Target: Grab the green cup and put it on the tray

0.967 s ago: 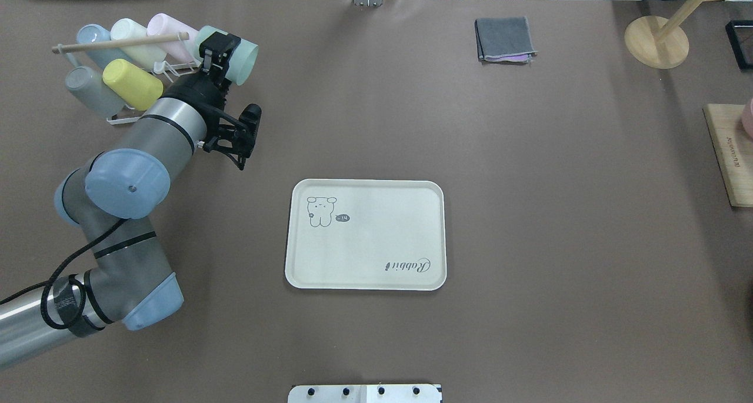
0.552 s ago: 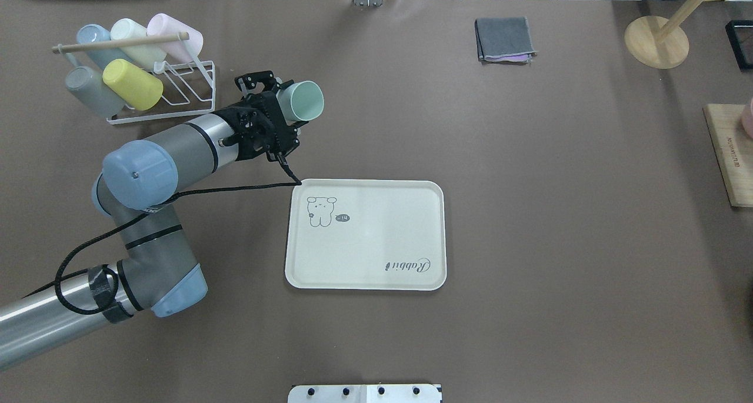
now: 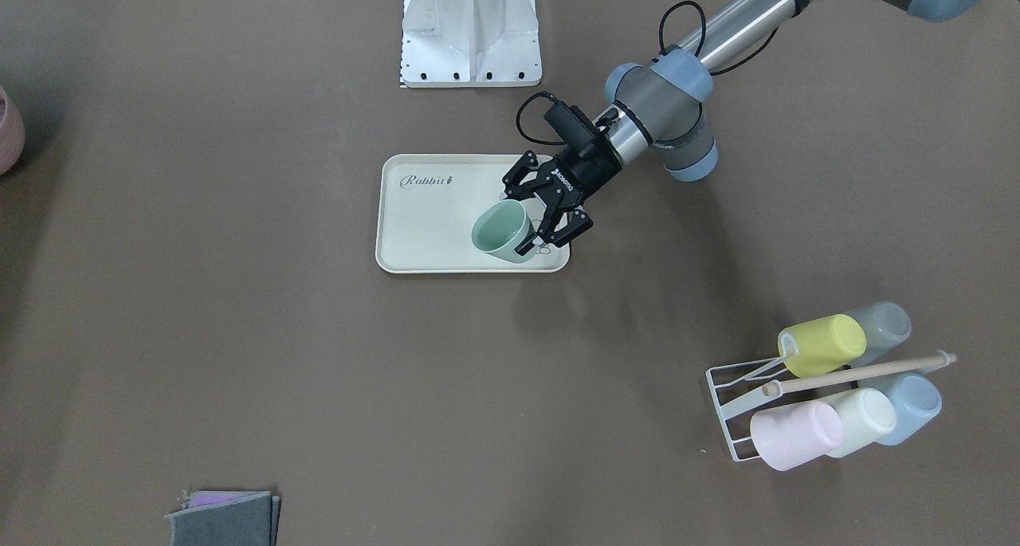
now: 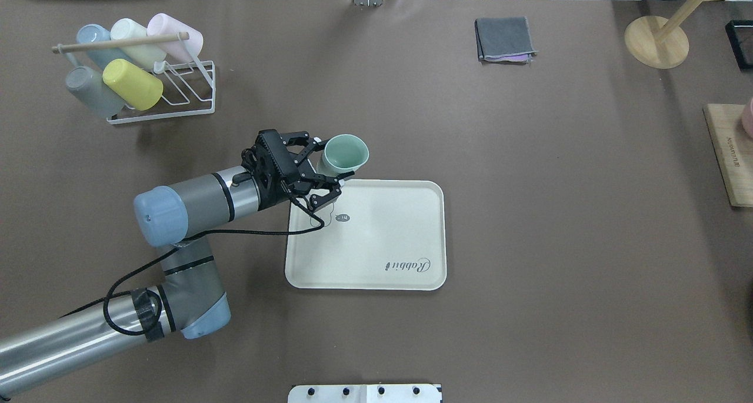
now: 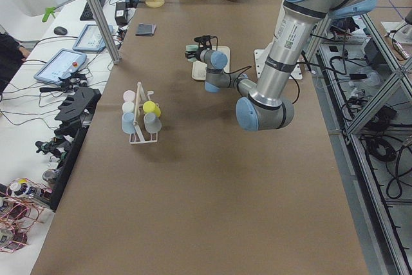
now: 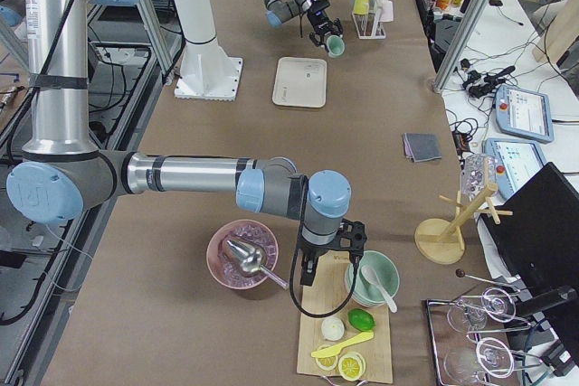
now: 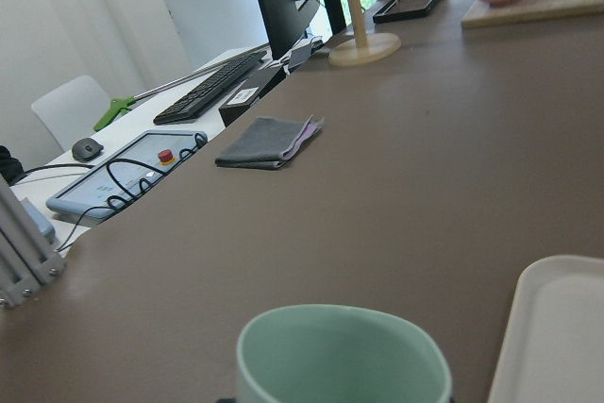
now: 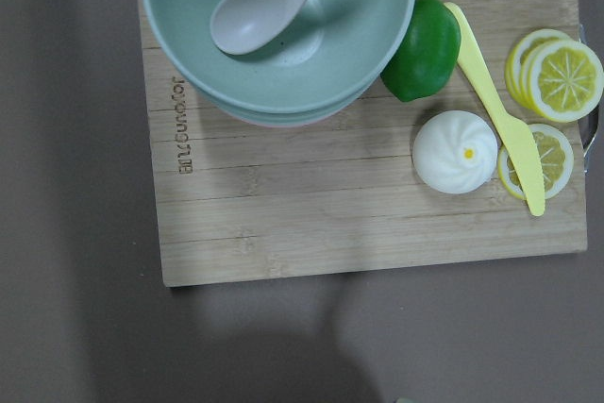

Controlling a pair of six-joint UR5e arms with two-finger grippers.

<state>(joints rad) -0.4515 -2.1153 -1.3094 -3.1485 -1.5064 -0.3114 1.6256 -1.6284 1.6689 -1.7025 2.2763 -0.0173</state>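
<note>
Since a second ago, the left arm carries the green cup [image 4: 346, 153] away from the rack [image 4: 194, 85] to a corner of the tray [image 4: 382, 232]. The left gripper [image 4: 322, 169] squeezes the cup's side. The cup hangs tilted in the air, not set down yet. It looks light, hard and smooth, so it may slip. Holding its wall near the rim seems best. The right gripper [image 6: 351, 255] holds its fingers wide open. I count one green cup, one tray, and five cups on the rack.

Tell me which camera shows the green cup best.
The exterior front-facing view: the green cup shows side and mouth, held in the left gripper. Overhead shows mainly its mouth, the left wrist only its rim, side views a speck.
</note>
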